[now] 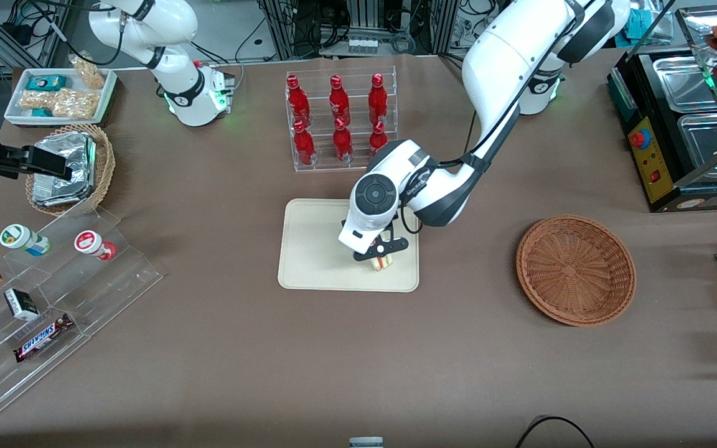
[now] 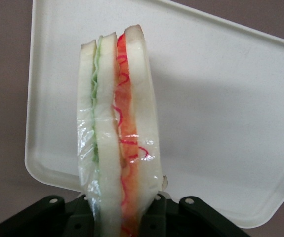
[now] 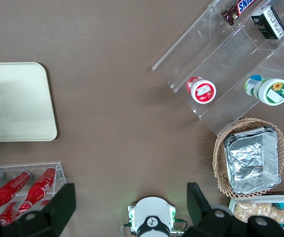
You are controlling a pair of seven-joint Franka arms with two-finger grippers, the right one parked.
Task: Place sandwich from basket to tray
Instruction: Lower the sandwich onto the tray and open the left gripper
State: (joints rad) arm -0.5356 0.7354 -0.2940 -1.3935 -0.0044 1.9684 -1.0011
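over brown table's tray (image 1: 309, 249), hand (image 1: 382, 256) clamps sandwich (image 1: 381, 262) upright between its fingers.

Cream, brown and red against a dull taupe surface (image 1: 221, 348)

The sandwich (image 2: 119, 143) shows pale white bread with green and orange-red layers under glossy clear wrap, held by the black gripper (image 1: 382, 254) over the cream-beige tray (image 1: 309, 249). The basket (image 1: 575, 269) is reddish-brown wicker in a radial weave. Red bottles (image 1: 336, 118) stand in a clear rack, and the arm (image 1: 495, 68) is white.
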